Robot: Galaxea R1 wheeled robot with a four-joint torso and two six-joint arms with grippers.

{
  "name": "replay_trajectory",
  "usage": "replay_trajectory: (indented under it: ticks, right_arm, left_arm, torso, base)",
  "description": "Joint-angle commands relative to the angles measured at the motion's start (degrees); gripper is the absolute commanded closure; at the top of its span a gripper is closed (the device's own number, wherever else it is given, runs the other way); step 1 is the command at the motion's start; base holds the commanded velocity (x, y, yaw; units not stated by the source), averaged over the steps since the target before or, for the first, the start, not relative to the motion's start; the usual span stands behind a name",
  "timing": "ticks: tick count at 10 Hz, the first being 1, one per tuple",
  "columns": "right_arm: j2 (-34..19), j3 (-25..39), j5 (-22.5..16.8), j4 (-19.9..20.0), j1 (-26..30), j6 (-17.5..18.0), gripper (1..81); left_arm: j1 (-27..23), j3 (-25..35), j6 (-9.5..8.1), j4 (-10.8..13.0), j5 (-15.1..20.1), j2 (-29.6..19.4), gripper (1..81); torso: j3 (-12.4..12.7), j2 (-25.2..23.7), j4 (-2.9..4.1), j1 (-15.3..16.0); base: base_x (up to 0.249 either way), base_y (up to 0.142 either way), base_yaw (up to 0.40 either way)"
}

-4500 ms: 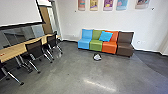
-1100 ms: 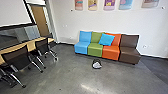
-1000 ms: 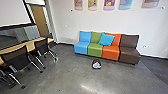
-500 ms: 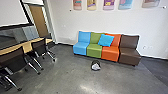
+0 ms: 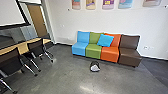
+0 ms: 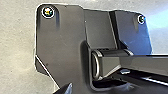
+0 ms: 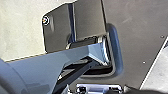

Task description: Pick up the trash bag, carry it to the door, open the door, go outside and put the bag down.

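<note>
"Four seats stand side by side along the far wall: what colours are they?"

"From left to right, a blue seat point(image 5: 80, 48), a green seat point(image 5: 93, 51), an orange seat point(image 5: 110, 54) and a brown seat point(image 5: 129, 56). A bright blue cushion point(image 5: 105, 40) leans across the backs of the green and orange ones. Colourful pictures point(image 5: 108, 4) hang above."

"Where is the trash bag?"

"The trash bag point(image 5: 95, 67), dark with a pale front, sits on the grey floor point(image 5: 67, 75), on the near side of the seats and apart from them."

"Are the claws wide or narrow?"

"I cannot tell for the left claw or the right claw."

"What stands in the way on the left?"

"A long light-wood desk point(image 5: 23, 47), with black chairs point(image 5: 37, 48) along its near side, their metal legs spread over the floor. Beyond the desk, at far left, is a brown door point(image 5: 37, 20). A white screen point(image 5: 11, 12) hangs further left, above the desk."
</note>
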Motion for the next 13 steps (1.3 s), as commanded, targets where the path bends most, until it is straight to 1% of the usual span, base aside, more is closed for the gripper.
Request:
replay_trajectory:
  ticks: [1,3,13]
  right_arm:
    - [0.2,0.5,-3.7,-0.4,1.7,-0.2,1.0]
    - [0.2,0.5,-3.7,-0.4,1.6,-0.2,1.0]
    - [0.1,0.0,-3.7,-0.3,1.5,-0.2,1.0]
  left_arm:
    - [-1.8,0.3,-0.06,0.8,3.3,0.3,1.0]
    - [-1.8,0.3,-0.07,0.7,3.3,0.2,1.0]
    - [-1.8,0.3,-0.07,0.8,3.3,0.4,1.0]
  torso:
    - [0.0,0.0,0.0,0.0]
    - [0.0,0.0,0.0,0.1]
    - [0.0,0.0,0.0,0.0]
  base:
    - [0.132,-0.068,0.0]
    - [0.133,-0.064,0.0]
    - [0.132,0.0,0.0]
